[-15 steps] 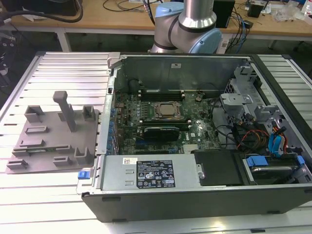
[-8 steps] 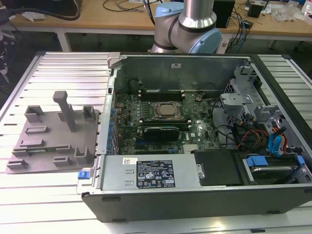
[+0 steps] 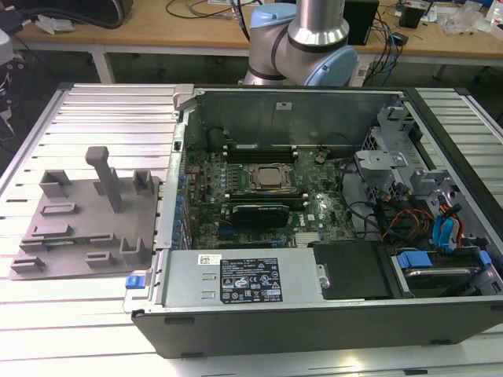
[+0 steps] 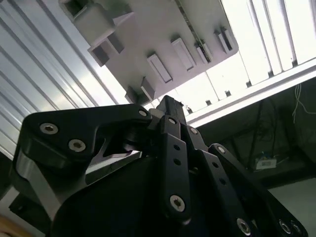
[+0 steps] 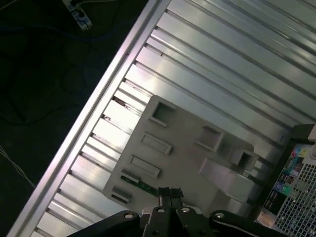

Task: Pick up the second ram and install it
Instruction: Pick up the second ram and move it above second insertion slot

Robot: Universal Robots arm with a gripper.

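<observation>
Zero in grasp. Hovers with gripper (image 5: 170, 191) pinched together over tray (image 3: 78, 259) at exterior view's left, just beside ram (image 5: 142, 184) lying in slot. Judged best: open, centre across its thin faces, descend straight, clear slot walls.

second ram (image 5: 142, 184) | thin green strip | seemingly seated in grey tray (image 5: 187, 158) slot
</observation>
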